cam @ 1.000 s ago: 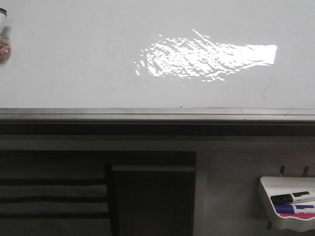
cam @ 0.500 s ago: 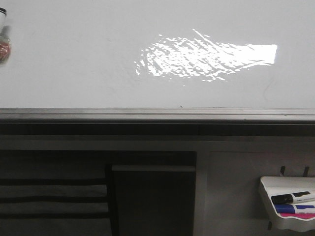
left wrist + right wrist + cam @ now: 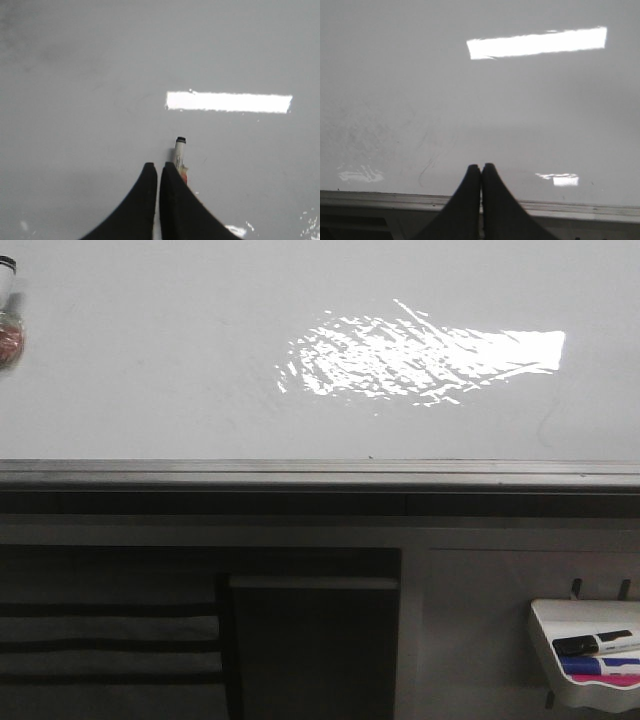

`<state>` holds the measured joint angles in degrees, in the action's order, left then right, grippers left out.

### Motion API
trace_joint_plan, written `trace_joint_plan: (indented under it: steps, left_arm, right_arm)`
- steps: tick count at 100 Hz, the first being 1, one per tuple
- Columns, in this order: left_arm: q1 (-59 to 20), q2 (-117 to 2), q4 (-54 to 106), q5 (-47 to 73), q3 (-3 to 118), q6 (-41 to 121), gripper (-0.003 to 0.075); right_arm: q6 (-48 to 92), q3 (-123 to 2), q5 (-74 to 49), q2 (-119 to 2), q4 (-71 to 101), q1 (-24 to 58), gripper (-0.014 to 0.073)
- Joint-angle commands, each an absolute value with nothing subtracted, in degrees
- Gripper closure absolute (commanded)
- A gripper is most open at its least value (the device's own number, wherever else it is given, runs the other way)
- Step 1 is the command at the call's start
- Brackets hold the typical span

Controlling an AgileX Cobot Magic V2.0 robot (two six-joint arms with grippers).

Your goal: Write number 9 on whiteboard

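Between the left fingers [image 3: 159, 167] the gap is only a thin slit, the two black tips almost pressed together, and a marker [image 3: 179, 156] with a white barrel and black end pokes out just beside the right-hand tip. Whether those fingers actually pinch the marker cannot be told, since its lower part is hidden behind them. Beyond the tips lies the whiteboard [image 3: 100, 75], glossy and pale grey, with a bright bar of glare [image 3: 229, 102] ahead of the marker.

The right fingers [image 3: 481, 167] are pressed together with nothing between them. Their tips hang over the whiteboard's lower area, just past its grey metal bottom rail [image 3: 380, 199]. Faint thin strokes [image 3: 427, 167] show on the board off to one side of these fingers; they are too dim to read as the number 9.

From the front view, the whiteboard [image 3: 150, 360] fills the upper half above its rail, with a ragged glare patch [image 3: 420, 360] near the middle. A marker end [image 3: 8, 310] shows at the far left edge. Low at the right, a small white tray [image 3: 585, 612] holds markers [image 3: 595, 643].
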<state>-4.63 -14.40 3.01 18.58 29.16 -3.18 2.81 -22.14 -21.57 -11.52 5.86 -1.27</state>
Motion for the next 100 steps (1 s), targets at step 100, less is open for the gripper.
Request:
trace_joint_plan:
  steps: [100]
  left_arm:
    - [-4.6, -38.6, 3.2, 24.4, 38.5, -1.8, 0.0741]
  right_arm:
    - [3.0, -30.3, -20.9, -30.8, 5.3, -1.6, 0.0666]
